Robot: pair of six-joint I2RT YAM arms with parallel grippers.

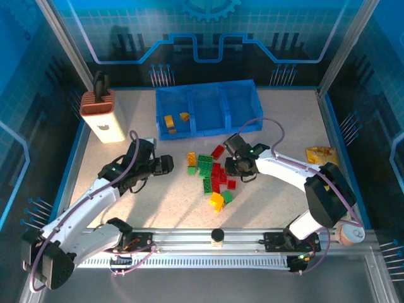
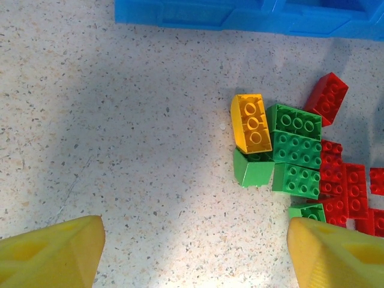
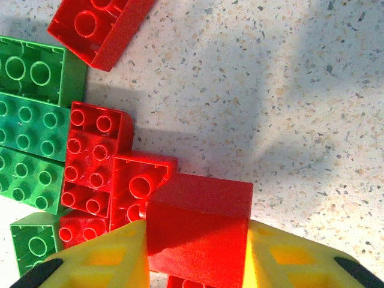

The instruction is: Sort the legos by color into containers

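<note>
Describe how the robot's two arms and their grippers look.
The left arm and right arm are white-shelled links joined by black joints and black wrist housings, each with a thin purplish cable looping alongside. The left gripper and right gripper carry bright yellow, wedge-shaped fingers with triangular hollows; the right's show black edging.

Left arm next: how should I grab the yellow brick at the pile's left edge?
Come from above and likely pinch the yellow brick across its long sides: the left one faces bare table, but green bricks crowd the right, so slide it leftward first.
</note>
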